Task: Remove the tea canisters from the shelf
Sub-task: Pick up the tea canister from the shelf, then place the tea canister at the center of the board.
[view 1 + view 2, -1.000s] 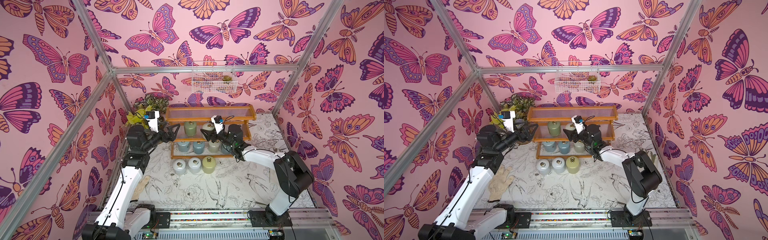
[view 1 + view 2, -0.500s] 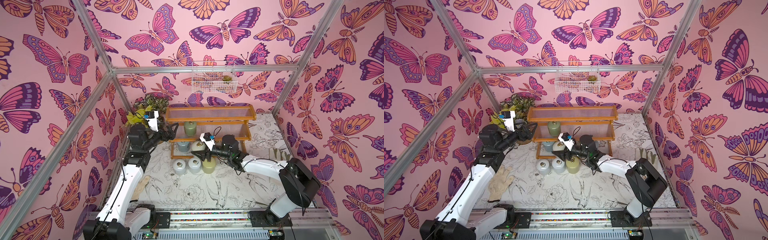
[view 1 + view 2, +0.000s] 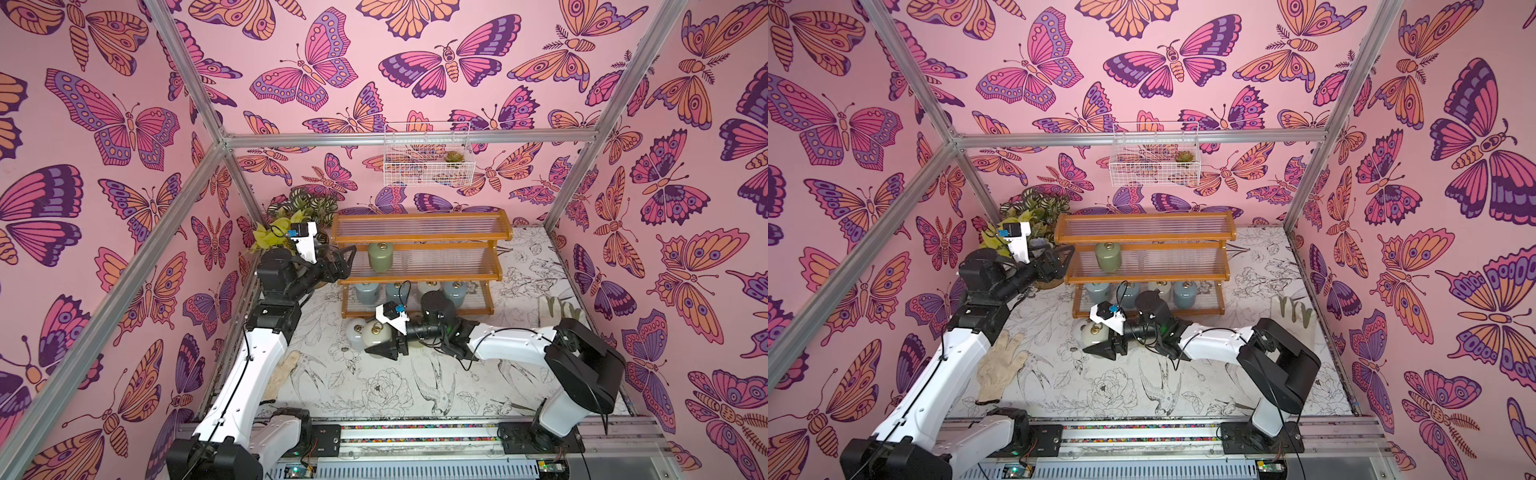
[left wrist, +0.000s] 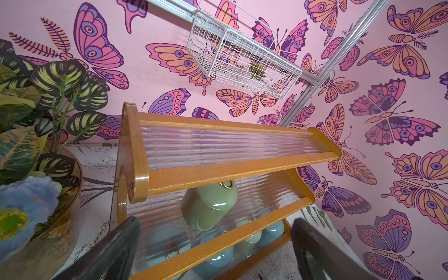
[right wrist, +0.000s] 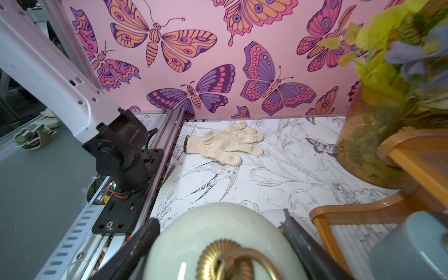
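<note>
The pale canister (image 3: 374, 337) is off the shelf (image 3: 419, 275). It is well above the table (image 3: 374, 395), in front of the shelf's left end and just beside a white canister (image 3: 352, 332) that stands on the table. The right gripper (image 5: 218, 217) is clamped on it. In the right wrist view one finger (image 5: 135, 242) lies on each side of its body and the brass ring (image 5: 225, 257) is free on top. I think this side hold keeps the canister upright, so that it can be put down next to the white one. Its base does not touch the table.

On the shelf, a green canister (image 3: 380, 257) stands alone at the left of the middle tier. A row of canisters (image 3: 455, 292), four as I count, stands on the lowest tier. The top tier carries nothing.

The left gripper (image 3: 350, 259) hovers just left of the green canister, at about its height. Its fingers are apart and nothing is between them. In the left wrist view the green canister lies ahead, between the two fingers but not touching them. This place seems chosen for taking that canister next.

A glove (image 3: 998, 370) lies on the table at the near left, well apart.
</note>
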`<state>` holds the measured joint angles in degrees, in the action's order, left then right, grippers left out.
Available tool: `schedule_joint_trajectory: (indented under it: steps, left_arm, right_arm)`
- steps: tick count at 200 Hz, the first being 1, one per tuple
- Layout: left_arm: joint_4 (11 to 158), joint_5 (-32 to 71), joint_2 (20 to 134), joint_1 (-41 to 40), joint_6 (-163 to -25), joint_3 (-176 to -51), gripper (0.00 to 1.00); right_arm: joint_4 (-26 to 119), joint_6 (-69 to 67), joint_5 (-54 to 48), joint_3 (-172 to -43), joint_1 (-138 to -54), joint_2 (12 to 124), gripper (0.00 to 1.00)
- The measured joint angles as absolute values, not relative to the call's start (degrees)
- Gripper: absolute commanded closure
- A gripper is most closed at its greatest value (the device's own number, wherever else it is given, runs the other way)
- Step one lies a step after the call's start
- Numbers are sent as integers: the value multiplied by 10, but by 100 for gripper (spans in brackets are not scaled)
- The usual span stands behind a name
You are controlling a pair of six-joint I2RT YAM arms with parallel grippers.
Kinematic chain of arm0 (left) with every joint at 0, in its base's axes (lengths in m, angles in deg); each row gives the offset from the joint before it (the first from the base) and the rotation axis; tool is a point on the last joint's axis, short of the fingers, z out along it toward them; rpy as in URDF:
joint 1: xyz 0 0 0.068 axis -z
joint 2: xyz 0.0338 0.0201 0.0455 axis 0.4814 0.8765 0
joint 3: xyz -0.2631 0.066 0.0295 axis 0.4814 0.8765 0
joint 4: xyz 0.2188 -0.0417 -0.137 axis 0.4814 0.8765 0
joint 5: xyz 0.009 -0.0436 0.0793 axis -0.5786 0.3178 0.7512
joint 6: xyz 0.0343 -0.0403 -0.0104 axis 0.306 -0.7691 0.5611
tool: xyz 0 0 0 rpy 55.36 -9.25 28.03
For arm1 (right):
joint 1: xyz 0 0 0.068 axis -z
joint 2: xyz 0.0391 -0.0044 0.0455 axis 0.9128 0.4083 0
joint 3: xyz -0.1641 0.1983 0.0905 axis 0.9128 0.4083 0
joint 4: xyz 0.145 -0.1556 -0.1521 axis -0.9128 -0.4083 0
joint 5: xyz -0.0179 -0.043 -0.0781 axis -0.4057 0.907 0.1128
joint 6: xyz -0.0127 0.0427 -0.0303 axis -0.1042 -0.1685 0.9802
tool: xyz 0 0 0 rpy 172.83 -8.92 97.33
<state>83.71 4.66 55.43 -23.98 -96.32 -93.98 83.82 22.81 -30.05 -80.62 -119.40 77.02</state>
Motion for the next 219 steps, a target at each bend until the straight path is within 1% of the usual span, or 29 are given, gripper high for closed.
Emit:
schedule_joint_trajectory:
  steps: [126, 219]
  left_arm:
    - [850, 49, 543, -240, -970, -939, 0]
    - [871, 49, 540, -240, -970, -940, 0]
  right_arm:
    - [844, 228, -370, -884, -1239, 933, 38]
    - [954, 209, -377, -933, -1249, 1051, 34]
